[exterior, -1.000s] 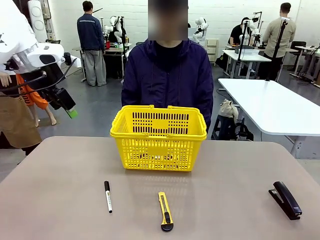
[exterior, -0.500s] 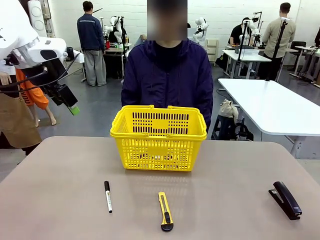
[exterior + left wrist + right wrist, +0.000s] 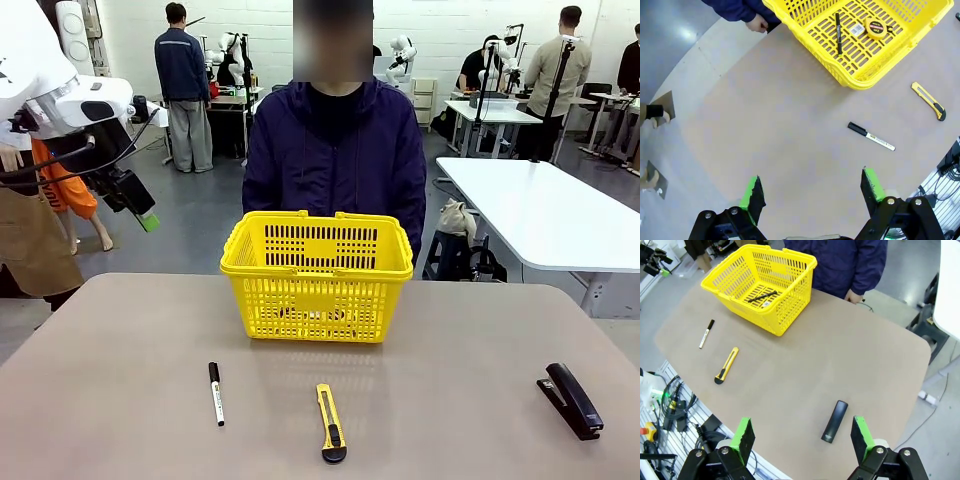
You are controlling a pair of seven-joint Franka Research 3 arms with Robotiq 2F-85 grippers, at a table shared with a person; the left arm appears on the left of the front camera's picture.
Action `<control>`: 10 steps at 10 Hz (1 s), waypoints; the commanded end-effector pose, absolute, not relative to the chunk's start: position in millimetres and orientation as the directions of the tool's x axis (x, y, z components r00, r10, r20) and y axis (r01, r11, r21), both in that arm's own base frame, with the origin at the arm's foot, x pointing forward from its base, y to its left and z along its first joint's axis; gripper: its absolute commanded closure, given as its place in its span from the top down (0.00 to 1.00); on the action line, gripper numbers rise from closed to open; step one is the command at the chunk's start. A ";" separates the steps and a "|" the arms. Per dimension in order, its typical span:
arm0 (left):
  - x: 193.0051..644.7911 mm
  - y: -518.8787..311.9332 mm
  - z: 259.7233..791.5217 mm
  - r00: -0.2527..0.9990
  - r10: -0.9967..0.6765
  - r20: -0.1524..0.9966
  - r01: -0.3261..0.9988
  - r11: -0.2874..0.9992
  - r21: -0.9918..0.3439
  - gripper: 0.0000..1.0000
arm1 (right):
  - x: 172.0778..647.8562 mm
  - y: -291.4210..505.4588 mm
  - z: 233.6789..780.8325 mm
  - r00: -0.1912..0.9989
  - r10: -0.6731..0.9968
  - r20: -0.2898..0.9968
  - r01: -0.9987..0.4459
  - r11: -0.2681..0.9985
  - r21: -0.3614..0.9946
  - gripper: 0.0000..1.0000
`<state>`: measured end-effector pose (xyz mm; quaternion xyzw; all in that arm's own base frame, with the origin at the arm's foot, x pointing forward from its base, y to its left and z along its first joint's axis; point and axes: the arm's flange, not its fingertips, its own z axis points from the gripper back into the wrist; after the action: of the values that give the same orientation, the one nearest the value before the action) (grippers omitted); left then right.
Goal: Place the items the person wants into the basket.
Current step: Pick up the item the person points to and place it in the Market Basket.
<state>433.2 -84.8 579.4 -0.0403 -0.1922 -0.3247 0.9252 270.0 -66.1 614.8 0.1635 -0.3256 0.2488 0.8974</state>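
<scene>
The black stapler lies at the right of the tabletop, just ahead of the right end effector, which is spread wide and empty. Its long axis crosses the closing line. The left end effector, also apart, hovers much farther off, and the basket stands well apart.
</scene>
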 end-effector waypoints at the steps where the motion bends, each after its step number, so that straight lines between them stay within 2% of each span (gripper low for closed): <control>1: 433.2 -84.9 579.4 0.715 -0.585 0.382 0.616 0.786 0.050 1.00 | 271.2 -64.8 613.6 0.680 0.341 0.649 -0.531 0.839 0.115 1.00; 3: 401.4 -26.6 618.4 0.732 -0.510 0.452 0.632 0.757 -0.168 1.00 | 271.2 -64.8 613.6 0.680 0.341 0.649 -0.531 0.839 0.115 1.00; 4: 401.1 10.5 648.2 0.703 -0.505 0.501 0.672 0.702 -0.235 1.00 | 271.2 -64.8 613.6 0.680 0.341 0.649 -0.531 0.839 0.115 1.00; 6: 366.4 67.7 669.6 0.611 -0.414 0.675 0.716 0.654 -0.247 1.00 | 271.2 -64.8 613.6 0.680 0.341 0.649 -0.531 0.839 0.115 1.00; 7: 369.1 102.1 672.5 0.579 -0.348 0.737 0.718 0.647 -0.258 1.00 | 271.2 -64.8 613.6 0.680 0.341 0.649 -0.531 0.839 0.115 1.00; 8: 379.4 129.3 671.9 0.546 -0.304 0.780 0.733 0.624 -0.270 1.00 | 271.2 -64.8 613.6 0.680 0.341 0.649 -0.531 0.839 0.115 1.00; 10: 374.2 142.0 664.7 0.559 -0.315 0.767 0.722 0.640 -0.263 1.00 | 271.2 -64.8 613.6 0.680 0.341 0.649 -0.531 0.839 0.115 1.00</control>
<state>365.3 152.9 667.4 -0.2886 -0.3664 -0.2933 0.8345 270.0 -66.2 614.8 0.1636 -0.3258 0.2487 0.8973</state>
